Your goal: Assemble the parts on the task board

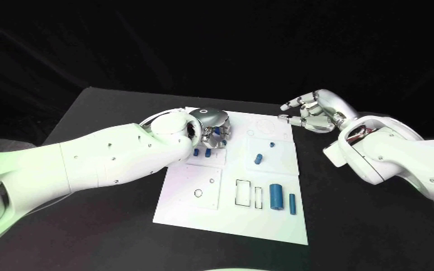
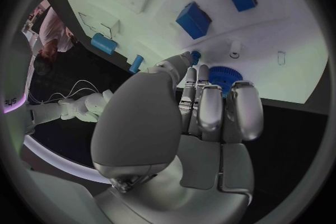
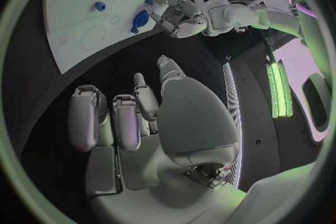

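Head view had the left hand point(image 1: 210, 128) down over the upper left part of the white task board point(image 1: 190, 211), fingers curled at a blue toothed gear point(image 2: 224, 75) that the left wrist view showed right at its fingertips point(image 2: 208, 102); the hand was pinching or at least touching that gear, and I could not tell for certain whether it was truly gripped. Just beside the hand, 2 small blue pegs point(image 1: 202, 153) stood on the board. Nearer the middle lay a short blue cylinder point(image 1: 259, 158), tilted, and a tiny blue piece point(image 1: 271, 143) above it. At the board's near right, a large blue cylinder point(image 1: 276, 196) lay on its side with a thin blue pin point(image 1: 292, 202) just beside it, next to 2 outlined rectangular slots point(image 1: 243, 193). The right hand point(image 1: 309, 111) hovered off the board's far right corner, above the black table point(image 1: 90, 120), holding nothing, fingers loosely bent and apart, as the right wrist view confirmed.
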Controlling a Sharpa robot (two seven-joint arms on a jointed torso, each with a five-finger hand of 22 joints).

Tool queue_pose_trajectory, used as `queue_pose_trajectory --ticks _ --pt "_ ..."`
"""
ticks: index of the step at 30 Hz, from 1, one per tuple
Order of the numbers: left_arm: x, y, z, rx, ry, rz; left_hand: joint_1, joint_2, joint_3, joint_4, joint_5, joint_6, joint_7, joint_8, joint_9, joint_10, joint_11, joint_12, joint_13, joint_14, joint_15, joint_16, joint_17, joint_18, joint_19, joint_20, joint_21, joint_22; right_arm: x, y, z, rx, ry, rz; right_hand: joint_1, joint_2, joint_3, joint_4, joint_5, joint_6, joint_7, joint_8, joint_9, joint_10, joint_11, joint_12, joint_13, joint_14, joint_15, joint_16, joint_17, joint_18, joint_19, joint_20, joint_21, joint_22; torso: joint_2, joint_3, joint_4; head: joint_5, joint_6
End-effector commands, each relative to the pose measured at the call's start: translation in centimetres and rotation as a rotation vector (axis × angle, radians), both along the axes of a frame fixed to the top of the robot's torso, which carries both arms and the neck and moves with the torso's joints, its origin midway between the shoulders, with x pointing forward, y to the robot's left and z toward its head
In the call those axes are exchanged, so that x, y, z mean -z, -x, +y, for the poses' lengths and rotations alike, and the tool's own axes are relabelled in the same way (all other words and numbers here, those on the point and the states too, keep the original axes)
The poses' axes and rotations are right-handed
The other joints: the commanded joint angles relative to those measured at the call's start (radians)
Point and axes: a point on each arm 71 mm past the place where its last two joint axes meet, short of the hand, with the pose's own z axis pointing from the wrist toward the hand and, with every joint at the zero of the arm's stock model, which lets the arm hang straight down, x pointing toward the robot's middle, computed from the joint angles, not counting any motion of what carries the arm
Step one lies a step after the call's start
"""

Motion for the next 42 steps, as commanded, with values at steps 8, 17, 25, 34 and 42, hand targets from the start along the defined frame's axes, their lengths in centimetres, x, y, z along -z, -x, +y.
queue_pose_trajectory --ticks 8,17,25,34,42 --pt "0.6 -0.1 -0.2 -0.005 -0.031 0.036 0.001 0.007 0.014 -0.004 -0.003 0.013 0.002 -0.006 -0.005 0.017 -0.002 -0.007 -0.004 0.013 -0.003 -0.006 -0.019 -0.023 0.017 -0.001 0.020 0.073 0.0 0.1 0.2 -0.014 0.004 -0.004 0.000 0.003 -0.005 -0.004 0.005 0.002 -0.003 0.005 0.001 -0.006 0.000 -0.003 -0.001 0.053 -0.004 -0.004 0.035 0.008 -0.005 -0.004 -0.004 0.086 0.000 0.0004 -0.0003 -0.002 -0.003" --pt "0.9 -0.1 -0.4 0.001 -0.036 0.058 -0.004 0.008 0.021 -0.008 -0.005 0.021 0.000 -0.007 -0.010 0.035 -0.006 -0.007 -0.006 0.013 -0.006 -0.007 -0.029 -0.024 0.021 -0.004 0.027 0.080 0.0 0.1 0.2 -0.014 0.004 -0.003 0.000 0.003 -0.005 -0.004 0.005 0.002 -0.003 0.005 0.001 -0.006 0.000 -0.003 -0.001 0.053 -0.004 -0.004 0.035 0.008 -0.005 -0.004 -0.004 0.086 -0.001 0.0006 -0.0002 -0.001 -0.005" --pt "1.1 0.0 -0.5 0.007 -0.036 0.066 -0.009 0.015 0.027 -0.009 -0.007 0.026 -0.003 -0.008 -0.014 0.052 -0.012 -0.007 -0.006 0.013 -0.011 -0.006 -0.033 -0.025 0.023 -0.007 0.031 0.084 0.0 0.1 0.2 -0.015 0.004 -0.003 0.000 0.004 -0.005 -0.003 0.006 0.003 -0.003 0.006 0.001 -0.005 0.000 -0.001 0.001 0.053 -0.005 -0.004 0.036 0.008 -0.004 -0.004 -0.003 0.088 0.000 0.0006 -0.0003 -0.002 -0.005" --pt "1.2 -0.1 -0.4 0.000 -0.043 0.073 -0.006 0.046 0.043 -0.025 -0.008 0.076 -0.003 0.005 -0.016 0.109 -0.027 -0.011 -0.004 0.014 -0.024 -0.002 -0.040 -0.027 0.026 -0.019 0.038 0.092 0.0 0.1 0.2 -0.014 0.004 -0.003 0.000 0.004 -0.005 -0.003 0.006 0.003 -0.003 0.006 0.001 -0.005 0.000 -0.001 0.001 0.053 -0.005 -0.004 0.036 0.008 -0.004 -0.004 -0.003 0.088 0.000 0.0002 0.0001 -0.002 -0.006" --pt "1.2 -0.3 -0.2 -0.011 -0.034 0.061 0.002 0.056 0.055 -0.046 -0.007 0.083 0.003 -0.002 -0.022 0.121 -0.025 -0.032 -0.008 0.014 -0.024 0.001 -0.044 -0.028 0.028 -0.021 0.043 0.098 0.0 0.1 0.2 -0.015 0.005 -0.003 0.001 0.005 -0.005 -0.003 0.007 0.003 -0.003 0.006 0.001 -0.002 0.000 0.002 0.004 0.054 -0.005 -0.002 0.039 0.007 -0.002 -0.004 -0.001 0.089 -0.001 0.0002 0.0000 -0.002 -0.005"
